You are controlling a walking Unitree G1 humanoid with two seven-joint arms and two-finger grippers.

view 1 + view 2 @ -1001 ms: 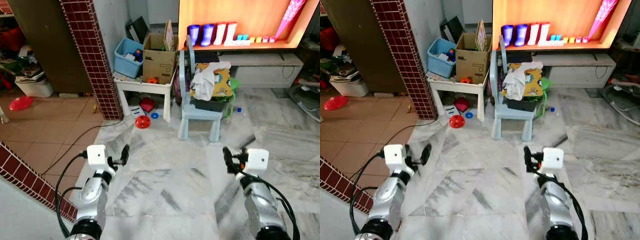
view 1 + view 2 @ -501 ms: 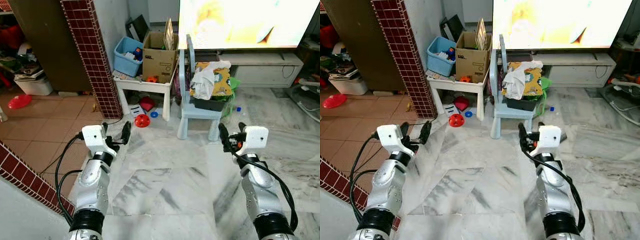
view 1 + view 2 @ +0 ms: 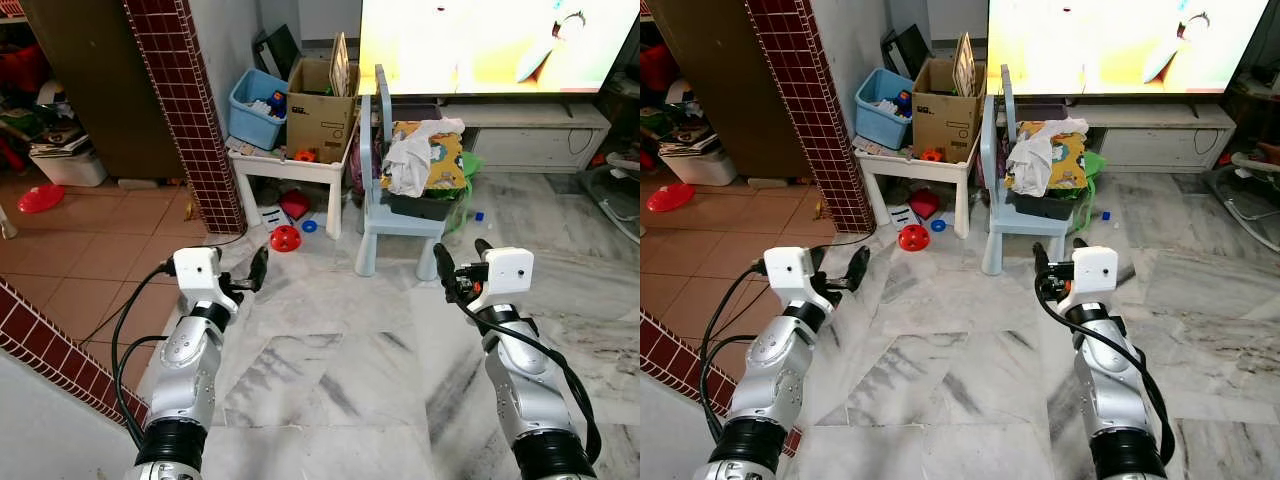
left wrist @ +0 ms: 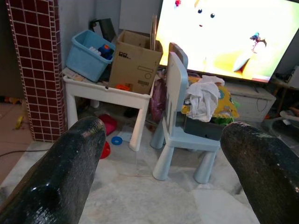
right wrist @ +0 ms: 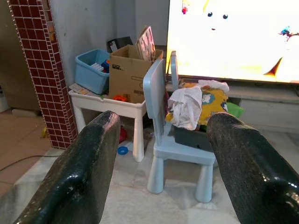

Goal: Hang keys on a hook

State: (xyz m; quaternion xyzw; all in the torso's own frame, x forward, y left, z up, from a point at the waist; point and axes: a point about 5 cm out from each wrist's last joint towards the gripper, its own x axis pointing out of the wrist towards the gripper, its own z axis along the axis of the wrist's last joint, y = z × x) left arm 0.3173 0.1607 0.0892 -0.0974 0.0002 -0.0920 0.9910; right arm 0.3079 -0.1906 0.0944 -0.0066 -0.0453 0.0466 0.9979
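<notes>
My left gripper (image 3: 245, 280) is held up over the marble floor, open, with nothing between its fingers (image 4: 70, 163). My right gripper (image 3: 458, 262) is raised at about the same height on the other side, also open and holding nothing; its fingers (image 5: 238, 163) stand wide apart. Both point toward a light blue child's chair (image 3: 395, 215) a short way ahead. In the left wrist view the left gripper (image 4: 163, 130) frames that chair, and so does the right gripper (image 5: 163, 120) in its own wrist view.
A basket of cloths (image 3: 422, 165) sits on the chair. Left of it stands a small white table (image 3: 285, 165) with a cardboard box (image 3: 320, 105) and a blue bin (image 3: 255, 105). A red-tiled pillar (image 3: 190, 110), red ball (image 3: 285, 240), floor cable (image 3: 130, 300) and big TV (image 3: 490, 45) surround the open marble floor.
Both arms have risen and reached a little forward since a second ago. The TV picture changed from orange to pale yellow. The grippers stay open.
</notes>
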